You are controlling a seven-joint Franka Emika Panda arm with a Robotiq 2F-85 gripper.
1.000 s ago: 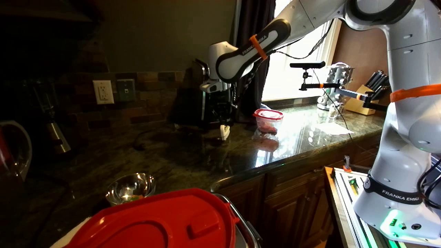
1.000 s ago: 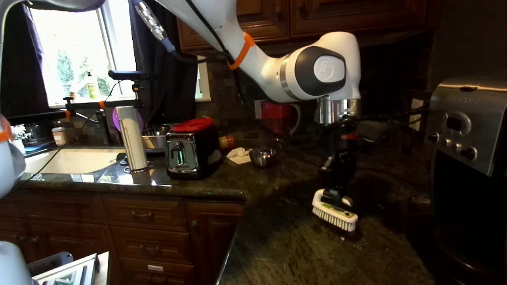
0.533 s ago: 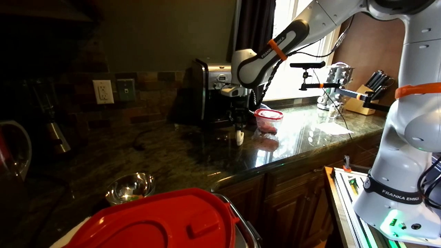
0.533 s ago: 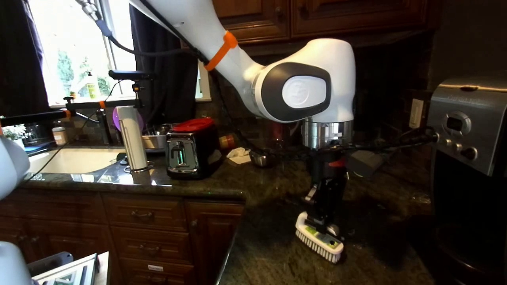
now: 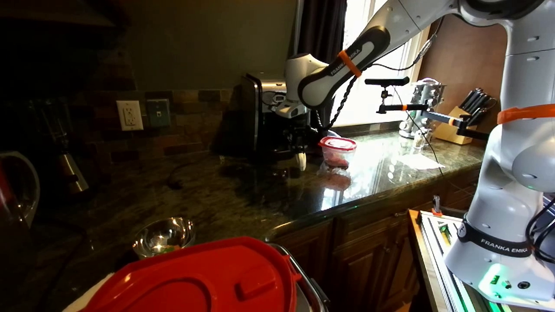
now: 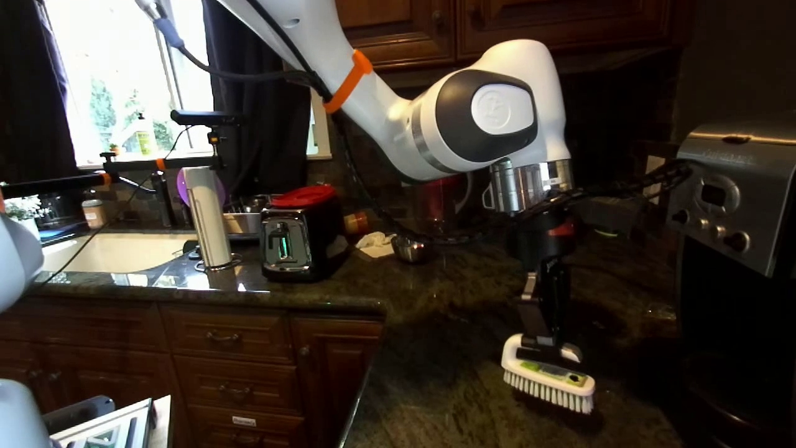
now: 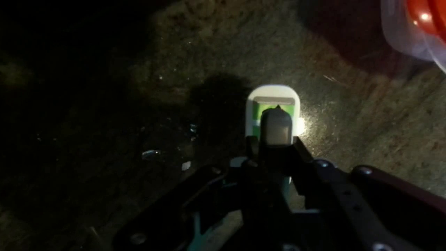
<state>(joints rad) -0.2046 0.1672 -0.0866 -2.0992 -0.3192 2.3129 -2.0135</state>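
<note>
My gripper [image 6: 542,345] is shut on the handle of a white scrub brush [image 6: 548,381] with a green label and pale bristles facing down. The brush hangs low over the dark stone counter [image 6: 435,398]; I cannot tell whether the bristles touch it. In the wrist view the gripper [image 7: 274,142] has its dark fingertips on both sides of the brush handle, and the brush's white rim [image 7: 273,91] shows beyond. The brush also shows edge-on in an exterior view [image 5: 301,161]. Small pale crumbs [image 7: 186,165] lie on the counter beside the brush.
A clear container with a red lid [image 5: 338,143] stands near the brush; its edge shows in the wrist view [image 7: 406,38]. A coffee maker [image 6: 734,180] stands at the right. A metal bowl [image 6: 410,249], a toaster [image 6: 289,246] and a red lid [image 5: 208,268] are farther off.
The brush, held throughout, first moved toward the counter's front edge, then back toward the coffee maker. The wrist has tilted. The counter's other things have not moved.
</note>
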